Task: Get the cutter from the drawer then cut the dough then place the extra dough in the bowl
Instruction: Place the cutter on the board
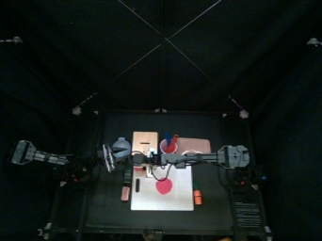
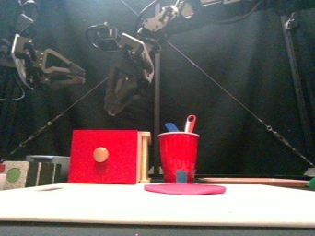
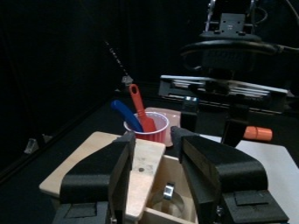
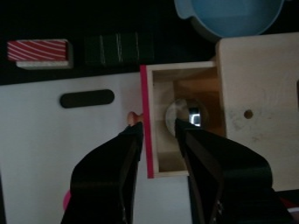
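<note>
The wooden box (image 1: 142, 142) stands at the back of the table with its red-fronted drawer (image 4: 145, 118) pulled out. The metal cutter (image 4: 187, 114) lies inside the drawer. My right gripper (image 4: 159, 144) hangs open just above it, jaws either side of the drawer's red front. My left gripper (image 3: 152, 179) is open over the box's edge, and the cutter (image 3: 170, 192) shows between its jaws. A flat red dough disc (image 1: 164, 187) lies on the white cutting board (image 1: 149, 202). The blue-grey bowl (image 4: 228, 13) sits beside the box.
A red cup (image 2: 179, 157) with a blue and a red toy knife stands right of the box. A red-striped toy (image 4: 38, 52) and a dark green block (image 4: 119, 45) lie off the board. An orange toy rests near the board's right side.
</note>
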Controlling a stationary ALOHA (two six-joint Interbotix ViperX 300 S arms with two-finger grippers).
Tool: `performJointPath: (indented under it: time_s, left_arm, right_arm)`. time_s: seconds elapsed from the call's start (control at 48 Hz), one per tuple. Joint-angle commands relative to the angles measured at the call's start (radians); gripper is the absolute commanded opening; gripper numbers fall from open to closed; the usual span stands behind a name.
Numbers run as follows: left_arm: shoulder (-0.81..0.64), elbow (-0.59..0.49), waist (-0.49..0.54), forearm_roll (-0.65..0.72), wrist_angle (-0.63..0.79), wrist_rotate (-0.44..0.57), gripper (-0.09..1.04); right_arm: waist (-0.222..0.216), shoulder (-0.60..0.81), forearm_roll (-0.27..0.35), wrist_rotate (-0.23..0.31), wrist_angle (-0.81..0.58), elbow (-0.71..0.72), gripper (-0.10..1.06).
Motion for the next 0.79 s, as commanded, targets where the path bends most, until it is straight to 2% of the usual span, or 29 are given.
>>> performJointPath:
  time_s: [0.021,0.125,0.188,0.417,0.792]
  left_arm:
    - [0.000,-0.008,-0.005,0.035,0.018,0.002,0.77]
    - [0.000,-0.006,-0.005,0.089,0.044,0.002,0.77]
    - [0.000,-0.008,-0.005,0.138,0.058,0.000,0.77]
    - [0.000,0.006,-0.005,0.255,0.120,-0.008,0.77]
    - [-0.052,0.041,-0.006,0.204,0.179,-0.025,0.77]
  right_arm:
    - [-0.003,-0.006,-0.061,0.044,0.032,-0.060,0.73]
    - [-0.003,0.005,-0.126,0.091,0.038,-0.072,0.73]
    - [-0.003,0.008,-0.140,0.106,0.038,-0.071,0.73]
    - [-0.005,0.025,-0.133,0.114,0.034,-0.055,0.73]
    - [-0.012,0.052,-0.118,0.106,0.002,-0.055,0.73]
